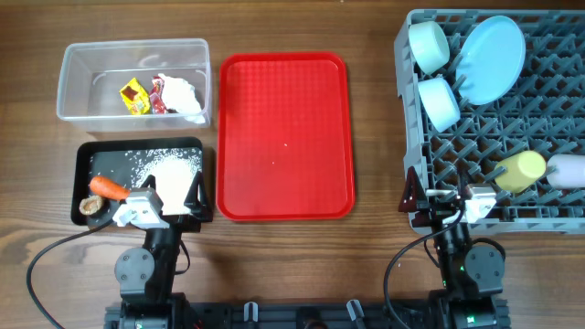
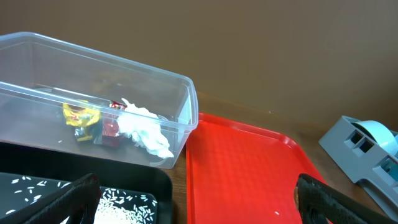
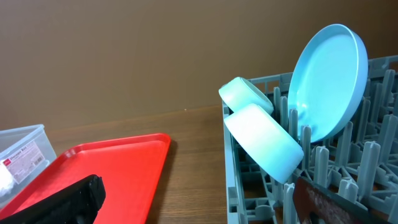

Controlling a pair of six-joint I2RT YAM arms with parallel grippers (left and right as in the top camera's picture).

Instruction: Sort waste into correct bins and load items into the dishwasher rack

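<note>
The clear tub (image 1: 133, 44) at the back left holds the yellow wrapper (image 1: 134, 95), the red-silver wrapper (image 1: 157, 96) and the crumpled white paper (image 1: 181, 94). The black tray (image 1: 137, 146) holds rice (image 1: 169, 169), the carrot (image 1: 108, 188) and the brown lump (image 1: 90, 206). The grey rack (image 1: 475, 137) holds the blue plate (image 1: 491, 59), two bowls (image 1: 428, 46) (image 1: 439, 102), the yellow cup (image 1: 520, 171) and the pink cup (image 1: 567, 171). My left gripper (image 1: 160, 206) is open and empty over the black tray's near edge. My right gripper (image 1: 439, 196) is open and empty at the rack's near left corner. The spoon is out of view.
The flat red serving tray (image 1: 283, 137) lies between the bins and the rack, bare but for a tiny speck. The left wrist view shows the tub (image 2: 180, 118) and red tray (image 2: 249, 168). The right wrist view shows the plate (image 3: 326, 81) and the rack's edge (image 3: 249, 193).
</note>
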